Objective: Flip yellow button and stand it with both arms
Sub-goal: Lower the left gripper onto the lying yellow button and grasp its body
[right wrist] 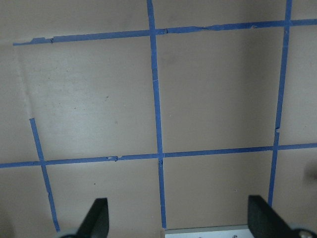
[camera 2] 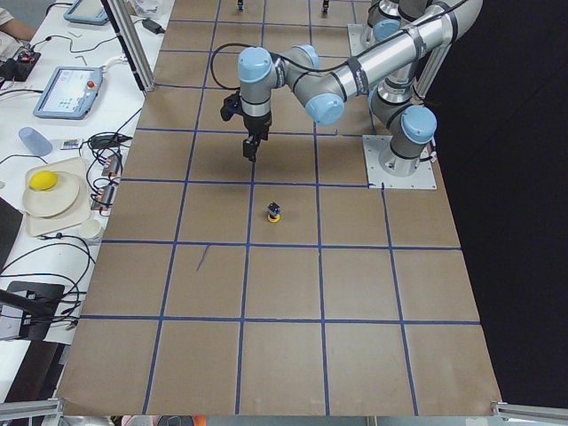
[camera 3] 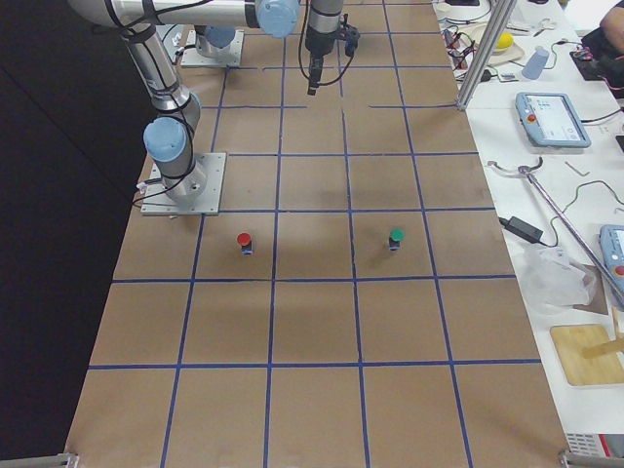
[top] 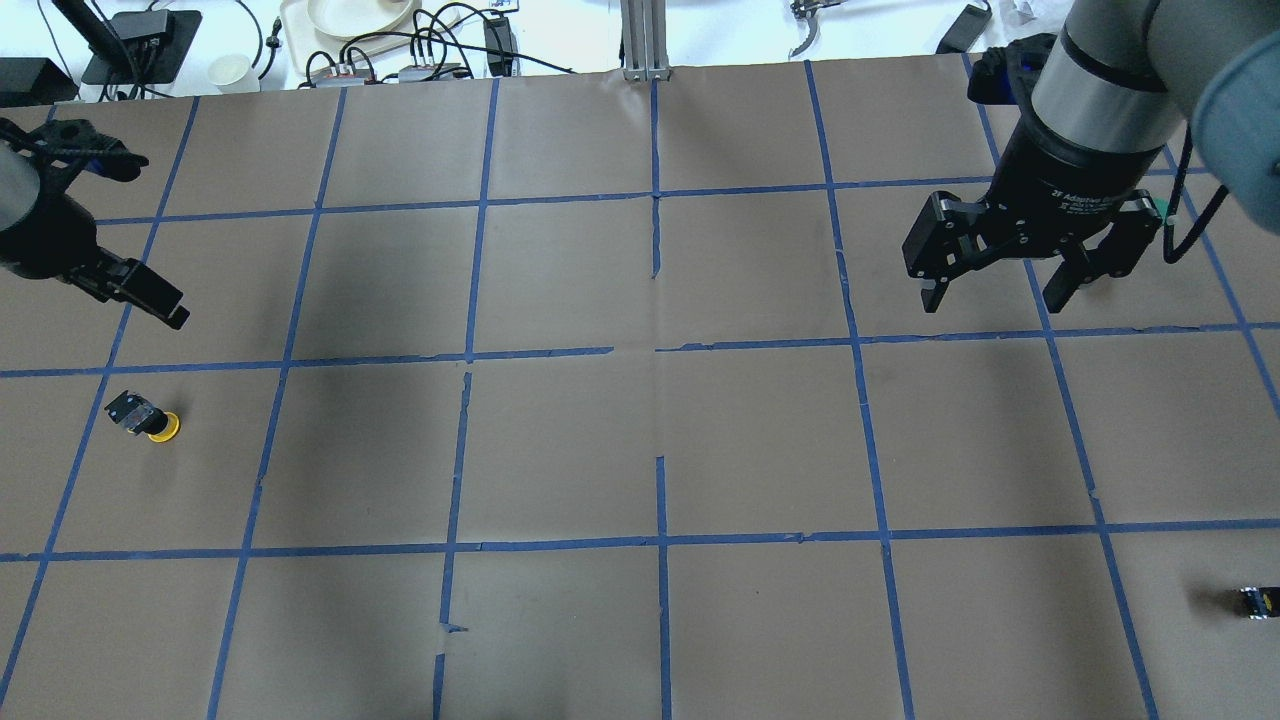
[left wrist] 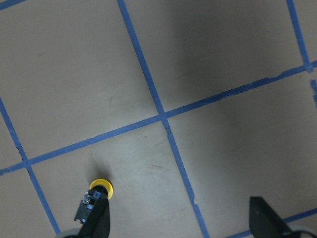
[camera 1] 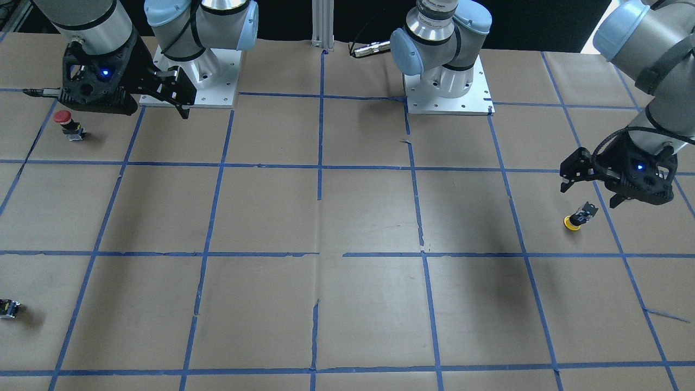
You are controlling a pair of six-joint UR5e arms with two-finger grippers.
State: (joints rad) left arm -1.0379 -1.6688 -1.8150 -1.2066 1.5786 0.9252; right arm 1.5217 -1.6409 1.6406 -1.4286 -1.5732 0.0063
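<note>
The yellow button [camera 1: 575,218] lies on its side on the brown paper, on my left. It also shows in the overhead view [top: 146,419] and at the lower left of the left wrist view [left wrist: 95,199]. My left gripper [camera 1: 591,195] hovers open and empty well above it, not touching. In the left wrist view one fingertip [left wrist: 97,224] is right next to the button's black body. My right gripper [top: 992,300] is open and empty, raised far off on the other side, over bare paper near its base plate [right wrist: 208,231].
A red-capped button [camera 1: 67,124] stands near my right gripper. A green-capped button [camera 3: 395,238] shows in the exterior right view. Blue tape lines grid the paper.
</note>
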